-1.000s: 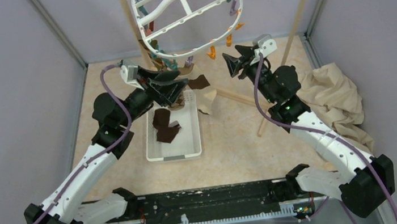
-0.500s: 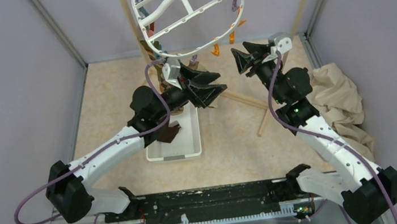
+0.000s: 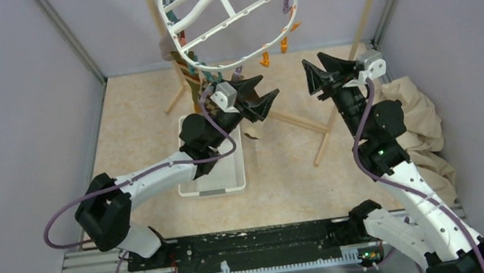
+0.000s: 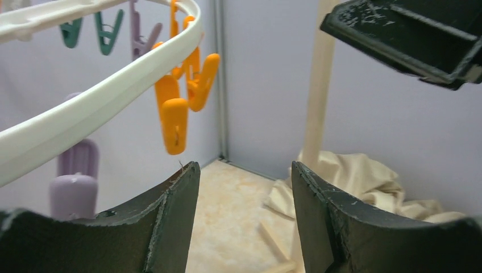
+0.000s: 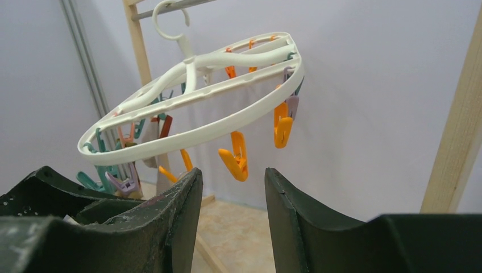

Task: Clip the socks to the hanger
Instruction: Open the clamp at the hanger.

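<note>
The white oval hanger (image 3: 232, 19) hangs from the metal bar, with orange, teal and purple pegs under its rim. Brown socks (image 3: 195, 86) hang from pegs on its left side; they also show in the right wrist view (image 5: 163, 128). My left gripper (image 3: 270, 85) is open and empty just below the hanger's near rim (image 4: 85, 108), beside orange pegs (image 4: 176, 114). My right gripper (image 3: 312, 59) is open and empty, facing it from the right, with an orange peg (image 5: 239, 156) just beyond its jaws. A dark scrap of sock (image 3: 251, 135) peeks out under the left gripper.
A white bin (image 3: 221, 184) lies under my left arm, its contents hidden. The wooden rack's floor brace (image 3: 296, 121) shows between the grippers. A beige cloth (image 3: 414, 115) is heaped at the right wall.
My left arm has swung right from over the bin and stretched out under the hanger's near rim. My right gripper has risen and shifted right. Both stay open.
</note>
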`<state>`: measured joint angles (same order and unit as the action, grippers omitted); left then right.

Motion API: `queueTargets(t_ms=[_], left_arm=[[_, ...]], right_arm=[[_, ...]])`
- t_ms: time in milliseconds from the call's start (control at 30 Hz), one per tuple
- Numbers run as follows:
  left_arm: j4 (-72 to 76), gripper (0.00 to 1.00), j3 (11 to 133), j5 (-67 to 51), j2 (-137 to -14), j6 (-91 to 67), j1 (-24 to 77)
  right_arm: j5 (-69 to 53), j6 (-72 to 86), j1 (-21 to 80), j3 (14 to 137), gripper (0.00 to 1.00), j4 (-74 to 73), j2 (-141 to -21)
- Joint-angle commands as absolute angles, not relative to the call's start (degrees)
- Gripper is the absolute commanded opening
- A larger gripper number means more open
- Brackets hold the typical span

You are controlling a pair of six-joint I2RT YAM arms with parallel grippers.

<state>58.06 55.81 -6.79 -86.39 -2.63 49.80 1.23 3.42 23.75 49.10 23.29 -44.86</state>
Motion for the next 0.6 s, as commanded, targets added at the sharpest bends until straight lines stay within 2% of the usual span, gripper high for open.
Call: queueTargets(t_ms=[0, 567], left_arm=[[66.6, 0.66, 55.0, -1.0, -88.8, 5.1, 50.2], [89.2, 0.71, 60.1, 3.9, -104.3, 15.2, 50.3]], right_arm=[[2.2, 2.6, 23.0, 48.9, 0.45, 23.7, -44.6], [1.0, 2.8, 22.5, 48.6, 0.44, 24.2, -44.7]])
